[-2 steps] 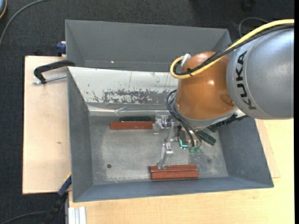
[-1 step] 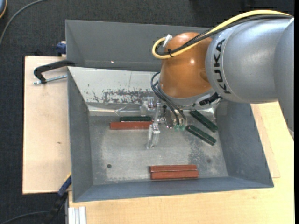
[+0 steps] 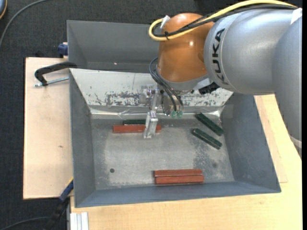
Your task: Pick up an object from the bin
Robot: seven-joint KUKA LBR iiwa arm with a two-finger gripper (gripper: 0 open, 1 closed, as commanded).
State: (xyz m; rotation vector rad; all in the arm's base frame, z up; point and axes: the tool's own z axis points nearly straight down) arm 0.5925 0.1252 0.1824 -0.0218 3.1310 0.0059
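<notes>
1. The claw (image 3: 150,130) hangs low at the back of the grey metal bin (image 3: 81,143). Its tip is at the right end of a flat reddish-brown rectangular bar (image 3: 128,128). Can't tell from this angle whether it's wide or narrow, and nothing is visibly held.
2. That bar lies lengthwise along the foot of the back wall, left of centre. Can't tell whether the claw touches it or is just above it. A dark strip runs along the bar's far edge; unclear what it is.
3. Handling (my read): rigid, light, not fragile, with smooth faces that could be slippery.
4. Grip (my read): take it across the narrow width near mid-length. An end grip risks it pivoting or drooping on the lift. The wall just beside the far edge leaves little room there.
5. To the right are two dark green narrow bars (image 3: 207,138), slanted, near each other but apart, close to the right wall. They look just as stiff and light.
6. At the front is a pair of reddish-brown bars (image 3: 178,177), side by side and touching, well apart from the claw. There's open floor around them, so access looks easier.
</notes>
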